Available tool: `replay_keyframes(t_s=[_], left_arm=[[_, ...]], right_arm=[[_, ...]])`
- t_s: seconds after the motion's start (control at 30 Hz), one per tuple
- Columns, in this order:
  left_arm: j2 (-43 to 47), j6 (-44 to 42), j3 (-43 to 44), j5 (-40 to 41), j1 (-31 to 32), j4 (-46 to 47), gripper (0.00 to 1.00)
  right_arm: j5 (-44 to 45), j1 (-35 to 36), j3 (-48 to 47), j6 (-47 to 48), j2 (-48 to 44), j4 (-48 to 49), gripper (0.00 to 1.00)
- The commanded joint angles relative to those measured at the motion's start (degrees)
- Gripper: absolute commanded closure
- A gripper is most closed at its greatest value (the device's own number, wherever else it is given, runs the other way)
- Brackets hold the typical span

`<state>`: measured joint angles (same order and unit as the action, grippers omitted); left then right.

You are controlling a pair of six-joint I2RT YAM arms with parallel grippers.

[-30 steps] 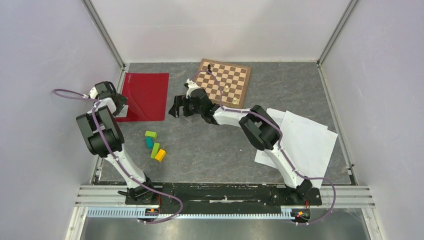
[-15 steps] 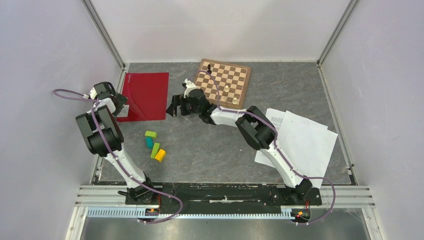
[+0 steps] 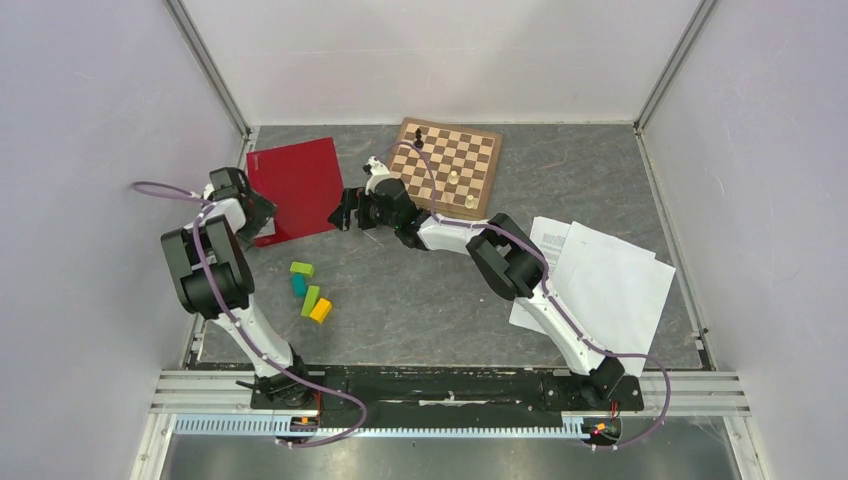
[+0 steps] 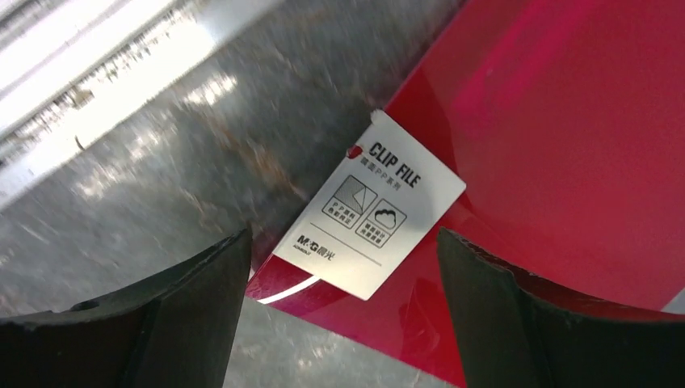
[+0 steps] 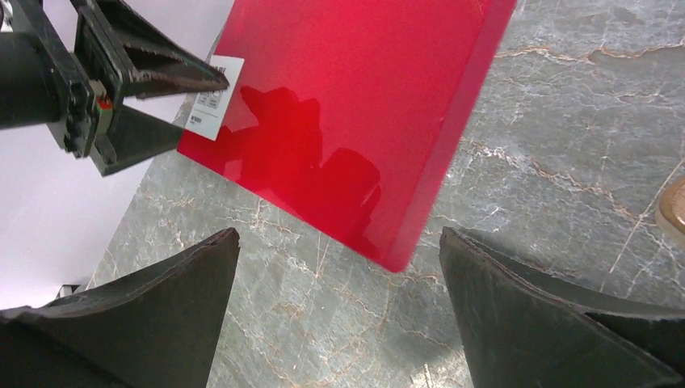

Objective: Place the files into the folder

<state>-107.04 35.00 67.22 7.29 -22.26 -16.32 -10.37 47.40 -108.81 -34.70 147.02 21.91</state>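
The crimson folder (image 3: 295,186) lies shut at the back left, turned slightly askew. My left gripper (image 3: 262,222) is open over its near-left corner; in the left wrist view the white "CLIP FILE" label (image 4: 373,207) and that corner (image 4: 517,121) lie between the fingers. My right gripper (image 3: 343,213) is open and empty at the folder's near-right corner; the right wrist view shows the folder (image 5: 355,105) ahead of its jaws, with the left gripper (image 5: 174,101) beyond. The files (image 3: 610,285), loose white sheets, lie at the right under the right arm.
A wooden chessboard (image 3: 447,164) with a few pieces lies at the back centre, just behind the right arm. Several coloured blocks (image 3: 310,290) sit near the left arm. Walls close in left, back and right.
The folder has turned anticlockwise and shifted right. My left gripper moved right along its near edge. My right gripper moved left toward the folder's near-right corner.
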Motion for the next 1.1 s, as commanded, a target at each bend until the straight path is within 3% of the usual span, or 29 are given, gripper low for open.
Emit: replay_keyframes(t_s=[0.0,0.27,0.73,0.93,1.07], left_arm=[[2.4,2.4,-4.0,-1.0,3.2,-7.1,0.10],[7.5,1.7,-6.1,-3.6,7.6,-9.1,0.13],[18.0,2.9,-8.7,-6.7,9.2,-14.8,0.24],[21.2,1.0,-5.2,-0.3,9.3,-16.8,0.23],[16.9,-1.2,2.7,3.6,7.9,-13.3,0.13]], right_arm=[[2.2,0.2,-1.9,-0.2,1.1,0.1,0.02],[3.1,0.2,0.6,1.0,-0.6,-0.6,0.02],[3.1,0.2,10.7,6.5,-9.7,-3.2,0.02],[3.8,0.2,10.9,7.9,-12.8,-6.9,0.02],[0.5,0.1,10.5,3.4,-13.2,-8.2,0.02]])
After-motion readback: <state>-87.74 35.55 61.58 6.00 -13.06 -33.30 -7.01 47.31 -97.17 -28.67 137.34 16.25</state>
